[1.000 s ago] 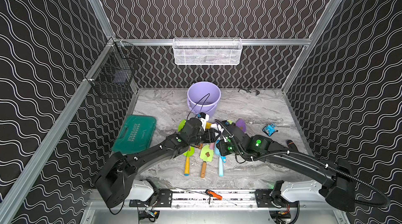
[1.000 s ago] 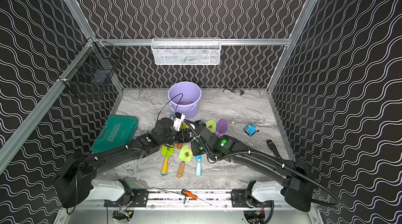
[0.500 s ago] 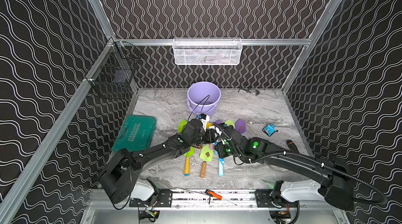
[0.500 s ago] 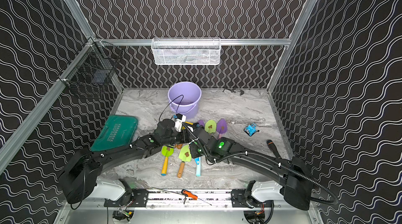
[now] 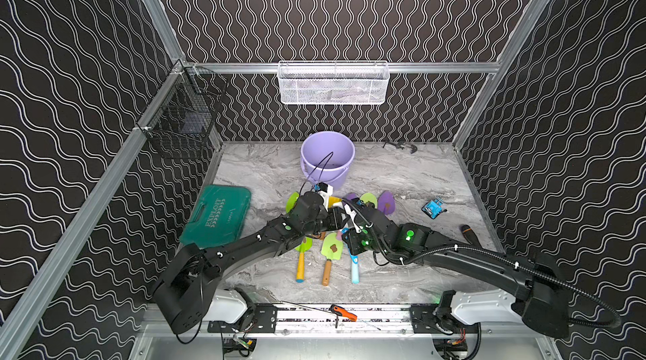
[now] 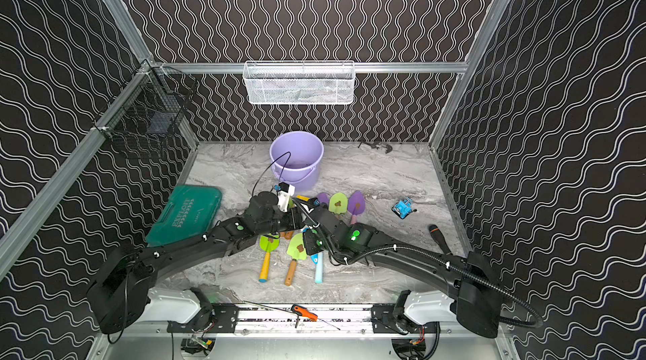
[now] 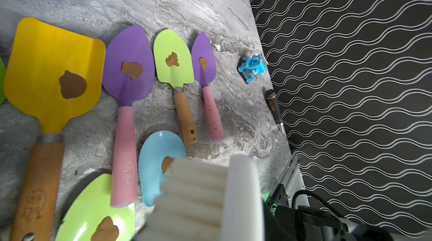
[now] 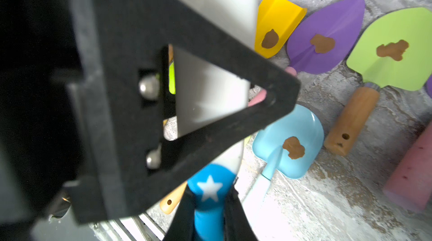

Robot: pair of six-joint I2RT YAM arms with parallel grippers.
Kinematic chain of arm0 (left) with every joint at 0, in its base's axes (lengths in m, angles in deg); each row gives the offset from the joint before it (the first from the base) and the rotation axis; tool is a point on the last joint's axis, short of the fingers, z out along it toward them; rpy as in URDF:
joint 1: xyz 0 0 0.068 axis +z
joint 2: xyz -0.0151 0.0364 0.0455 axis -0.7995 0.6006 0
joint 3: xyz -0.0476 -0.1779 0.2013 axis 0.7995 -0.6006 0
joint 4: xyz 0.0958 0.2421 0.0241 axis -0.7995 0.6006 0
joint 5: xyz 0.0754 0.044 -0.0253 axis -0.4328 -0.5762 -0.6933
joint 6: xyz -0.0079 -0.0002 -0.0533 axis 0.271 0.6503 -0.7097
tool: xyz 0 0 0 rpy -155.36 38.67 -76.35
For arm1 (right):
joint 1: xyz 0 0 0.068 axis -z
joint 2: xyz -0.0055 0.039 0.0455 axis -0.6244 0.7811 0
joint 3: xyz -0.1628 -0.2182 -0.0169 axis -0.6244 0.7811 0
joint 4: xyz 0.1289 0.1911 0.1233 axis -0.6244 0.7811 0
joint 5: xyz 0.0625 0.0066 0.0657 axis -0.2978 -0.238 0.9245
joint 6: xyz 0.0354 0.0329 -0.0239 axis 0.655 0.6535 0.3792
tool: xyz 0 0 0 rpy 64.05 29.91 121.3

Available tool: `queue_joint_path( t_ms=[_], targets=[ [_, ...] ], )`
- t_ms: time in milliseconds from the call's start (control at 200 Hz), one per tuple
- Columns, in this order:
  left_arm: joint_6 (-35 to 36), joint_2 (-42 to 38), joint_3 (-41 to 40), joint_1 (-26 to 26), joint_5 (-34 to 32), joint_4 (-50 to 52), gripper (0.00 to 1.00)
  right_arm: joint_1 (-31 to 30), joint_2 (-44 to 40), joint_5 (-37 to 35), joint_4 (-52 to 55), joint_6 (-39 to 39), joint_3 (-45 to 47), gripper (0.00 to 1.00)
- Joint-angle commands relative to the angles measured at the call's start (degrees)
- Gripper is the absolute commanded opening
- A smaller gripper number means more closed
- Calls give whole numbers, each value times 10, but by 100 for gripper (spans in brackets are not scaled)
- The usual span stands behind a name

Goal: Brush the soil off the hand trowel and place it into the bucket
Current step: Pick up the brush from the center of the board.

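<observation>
Over marble tabletop point(image 5: 402, 173), right end effector point(image 8: 275, 92) (jaws clamped) grips white brush point(image 8: 210, 5).

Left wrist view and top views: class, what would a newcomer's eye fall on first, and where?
Bright trowels lie side by side on the marble table, blades dotted with brown soil clumps. A white brush hangs over the light-blue trowel, and in both top views the lilac bucket stands behind the cluster, near the back wall.

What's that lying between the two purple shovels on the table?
A lime-green trowel with a wooden handle, a clump of soil on its blade. The left wrist view shows it plainly.
</observation>
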Motion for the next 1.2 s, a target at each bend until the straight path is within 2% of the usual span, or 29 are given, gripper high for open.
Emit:
queue_joint_path(
  t_ms=[0,110,200,240,275,385,435,671,841,916,1196],
  targets=[
    [4,-8,-11,1,-19,16,31,1,-3,-37,-19,9,1,0],
    [-5,-14,-18,4,-19,13,23,1,-10,-42,-35,10,3,1],
    [-24,-14,-25,7,-11,5,14,2,-15,-48,-48,10,6,16],
    [-35,-12,-28,10,-4,-2,13,1,-19,-48,-57,9,7,32],
    [-46,-12,-32,12,1,-9,10,1,-22,-49,-63,9,10,40],
    [-65,-12,-38,14,7,-22,5,2,-40,-51,-90,12,26,58],
    [-72,-15,-39,14,8,-20,4,2,-48,-52,-99,14,33,62],
    [-140,-46,-52,44,17,-16,3,2,-94,-52,-138,36,76,63],
    [-218,-52,-69,74,45,-44,4,1,-160,-26,-236,50,149,61],
    [-242,-53,-74,76,46,-56,4,1,-179,-8,-310,49,193,62],
    [-252,-63,-58,76,41,-42,4,0,-142,39,-359,40,196,63]
  ],
)
